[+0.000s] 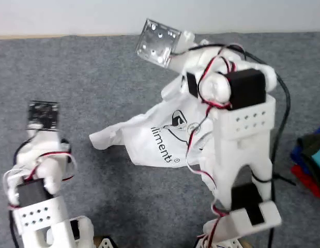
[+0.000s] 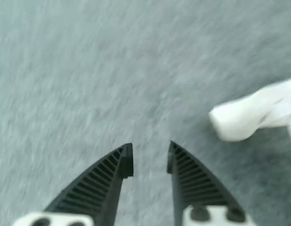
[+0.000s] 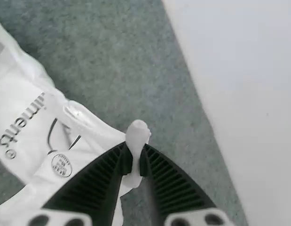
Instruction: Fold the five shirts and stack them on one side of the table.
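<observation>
A white shirt (image 1: 160,137) with dark print lies crumpled on the grey table, one sleeve (image 1: 105,137) stretching toward the left arm. My right gripper (image 3: 136,162) is shut on a fold of this white shirt (image 3: 46,127), near the table's far edge. In the high view the right arm (image 1: 237,119) stands over the shirt and hides part of it. My left gripper (image 2: 150,162) hangs open over bare grey table, nothing between its fingers, with the shirt's sleeve tip (image 2: 251,115) off to one side. The left arm (image 1: 41,160) is at the front left.
A pile of coloured shirts (image 1: 309,160), blue, dark green, teal and red, sits at the table's right edge. A pale wall (image 3: 244,70) runs along the far edge of the grey table (image 1: 87,77). Bare table lies at the left and back.
</observation>
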Controlling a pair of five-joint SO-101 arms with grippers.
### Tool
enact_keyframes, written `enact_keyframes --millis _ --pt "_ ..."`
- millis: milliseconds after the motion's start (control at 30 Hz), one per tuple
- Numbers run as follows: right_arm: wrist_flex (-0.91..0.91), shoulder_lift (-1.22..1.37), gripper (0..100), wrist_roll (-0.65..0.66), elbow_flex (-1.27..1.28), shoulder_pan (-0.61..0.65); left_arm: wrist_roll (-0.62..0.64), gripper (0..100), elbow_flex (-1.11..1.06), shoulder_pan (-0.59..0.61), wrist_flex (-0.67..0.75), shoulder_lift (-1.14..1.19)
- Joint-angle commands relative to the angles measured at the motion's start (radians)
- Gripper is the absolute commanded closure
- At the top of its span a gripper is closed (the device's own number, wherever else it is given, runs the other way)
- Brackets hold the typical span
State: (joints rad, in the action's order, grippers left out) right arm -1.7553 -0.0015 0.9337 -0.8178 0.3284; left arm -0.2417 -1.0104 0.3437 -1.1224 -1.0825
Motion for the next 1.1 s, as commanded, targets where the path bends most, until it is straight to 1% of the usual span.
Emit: enact_keyframes --millis 0,100,200,333,433,533,633,700,900,1067 --pt "-0.033 -0.122 98.8 -0.02 0.061 -0.012 0.009 89 0.001 -0.104 0.097 0.087" --pt "-0.033 -0.153 98.8 -0.031 0.101 -0.013 0.008 89 0.033 -0.121 0.14 0.23" --pt "-0.033 -0.159 98.8 -0.038 0.124 -0.013 -0.029 89 0.122 -0.126 0.123 0.376" --pt "-0.033 -0.154 98.8 -0.087 0.13 -0.033 -0.173 89 0.259 -0.127 0.049 0.517" --pt "-0.031 -0.153 98.8 -0.089 0.135 -0.031 -0.31 89 0.334 -0.137 -0.029 0.569" --pt "-0.031 -0.153 98.8 -0.091 0.17 -0.027 -0.428 89 0.361 -0.17 -0.129 0.586" --pt "-0.025 -0.153 98.8 -0.12 0.199 -0.031 -0.503 89 0.361 -0.199 -0.222 0.586" --pt "-0.016 -0.154 98.8 -0.138 0.218 -0.03 -0.543 89 0.36 -0.204 -0.25 0.592" --pt "0.012 -0.154 98.8 -0.155 0.239 -0.027 -0.655 85 0.341 -0.209 -0.253 0.64" --pt "0.01 -0.154 98.8 -0.161 0.242 -0.025 -0.675 83 0.351 -0.203 -0.15 0.744"
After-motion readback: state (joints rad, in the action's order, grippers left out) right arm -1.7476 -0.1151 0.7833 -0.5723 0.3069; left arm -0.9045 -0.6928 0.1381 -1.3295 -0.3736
